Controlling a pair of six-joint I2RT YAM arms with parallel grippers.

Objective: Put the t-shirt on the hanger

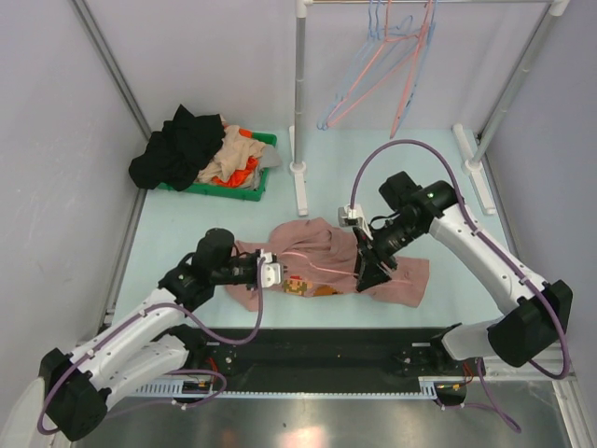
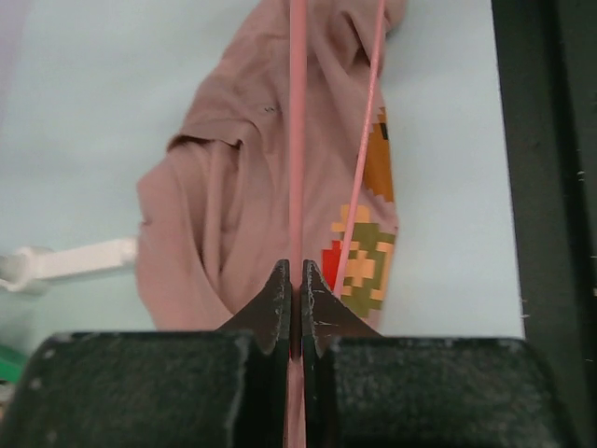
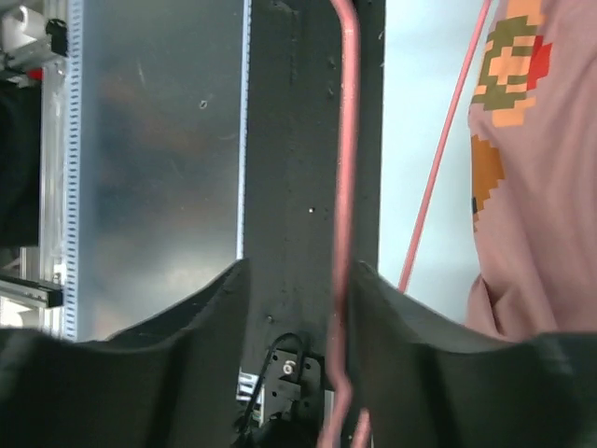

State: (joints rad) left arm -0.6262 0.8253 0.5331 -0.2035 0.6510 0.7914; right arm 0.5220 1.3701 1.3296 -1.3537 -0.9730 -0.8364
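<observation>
The dusty-pink t-shirt [image 1: 317, 245] lies crumpled on the table, its pixel-art figure [image 1: 297, 285] facing up. The pale-pink hanger [image 1: 322, 269] is held up above it. My left gripper [image 1: 270, 271] is at the shirt's left end, shut on one hanger bar [image 2: 297, 140]; a second bar [image 2: 364, 140] runs beside it over the shirt [image 2: 233, 205]. My right gripper [image 1: 373, 268] is over the shirt's right part, open. In the right wrist view the hanger's hook rod [image 3: 345, 187] passes between its spread jaws [image 3: 298, 271], close to the right finger; the shirt [image 3: 550, 205] shows at right.
A green basket [image 1: 256, 189] holding black, beige and orange clothes stands at the back left. A white rack [image 1: 298, 103] at the back carries light-blue and pink hangers [image 1: 382, 56]; its feet rest on the table. A black strip [image 1: 326, 341] borders the near edge.
</observation>
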